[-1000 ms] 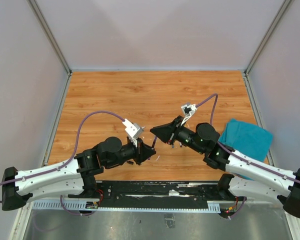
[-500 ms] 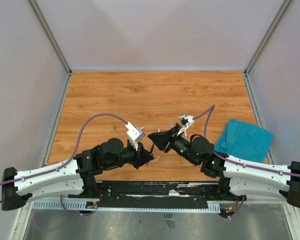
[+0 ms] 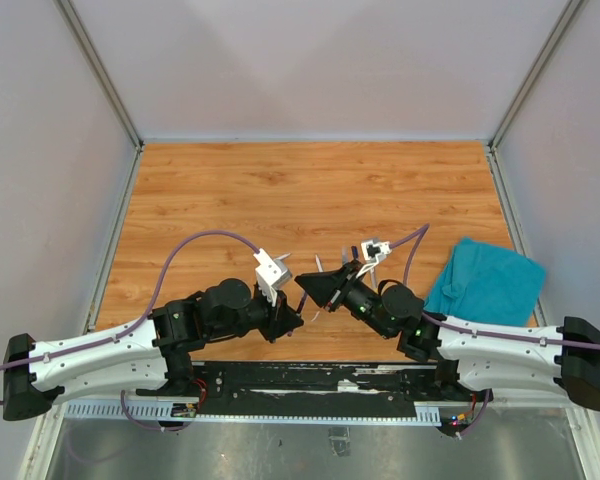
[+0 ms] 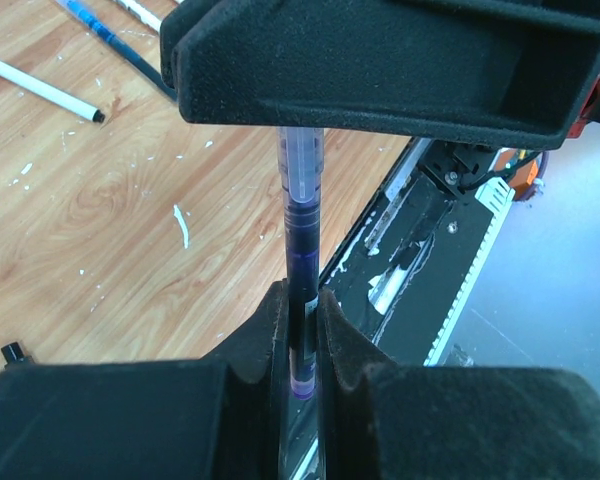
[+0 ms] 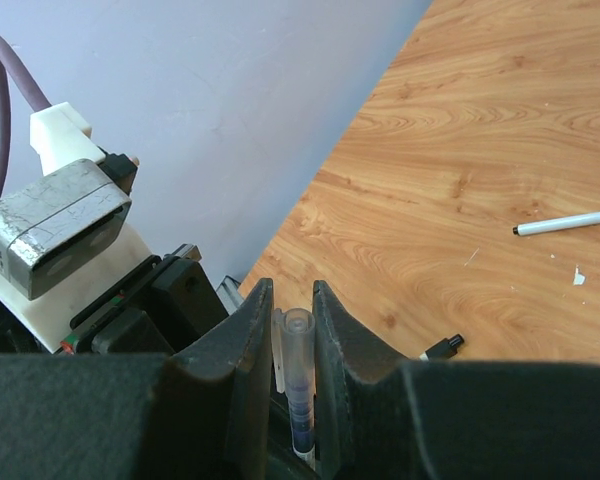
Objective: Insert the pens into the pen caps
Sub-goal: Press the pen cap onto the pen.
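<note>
Pen (image 4: 302,235) is strung straight between left gripper (image 4: 300,305), clamped on its dark end, and right gripper (image 5: 286,300), pinching the clear end, nose-to-nose by the near edge of the desk (image 3: 230,190).

Between the black fingers (image 4: 255,345), a clear-barrelled pen (image 4: 302,215) with dark purple ink; beyond them, orange-brown wood-grain table (image 4: 100,240) flecked white, a white pen (image 5: 565,223) tipped black; the cloth (image 3: 485,280) is teal

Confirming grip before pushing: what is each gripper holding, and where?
Both hold one thin pen with a clear, purple-inked barrel: left gripper pinches its dark end, right gripper its clear end.
</note>
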`<control>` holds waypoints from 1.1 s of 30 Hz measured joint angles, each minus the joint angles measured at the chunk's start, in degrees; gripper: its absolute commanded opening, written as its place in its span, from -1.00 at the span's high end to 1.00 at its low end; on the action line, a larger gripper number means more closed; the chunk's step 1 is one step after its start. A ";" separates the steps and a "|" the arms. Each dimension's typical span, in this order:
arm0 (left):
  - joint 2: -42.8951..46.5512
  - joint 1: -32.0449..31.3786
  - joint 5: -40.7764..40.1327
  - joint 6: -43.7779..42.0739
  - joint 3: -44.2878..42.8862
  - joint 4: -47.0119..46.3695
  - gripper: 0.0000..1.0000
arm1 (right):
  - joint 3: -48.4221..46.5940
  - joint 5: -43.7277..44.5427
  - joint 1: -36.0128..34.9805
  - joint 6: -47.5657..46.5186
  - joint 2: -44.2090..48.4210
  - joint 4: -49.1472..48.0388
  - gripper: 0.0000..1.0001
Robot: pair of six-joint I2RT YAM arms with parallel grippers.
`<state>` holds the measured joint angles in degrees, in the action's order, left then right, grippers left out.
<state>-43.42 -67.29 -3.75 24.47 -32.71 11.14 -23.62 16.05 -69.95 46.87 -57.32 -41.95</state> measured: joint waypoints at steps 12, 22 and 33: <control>-0.33 -0.09 0.61 -0.13 0.04 0.24 0.99 | -4.00 9.60 -5.68 -6.69 0.68 8.72 0.99; 0.00 -0.11 1.25 -1.09 1.62 -5.79 0.99 | -7.63 12.20 -6.75 -9.51 5.09 17.75 0.78; 3.58 0.96 -3.69 0.94 6.69 -18.82 0.99 | -11.34 11.13 -8.50 -14.60 11.78 33.40 0.04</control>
<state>-39.83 -66.32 -7.44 25.41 -26.02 -7.68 -34.96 27.18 -78.46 32.27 -45.54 -8.56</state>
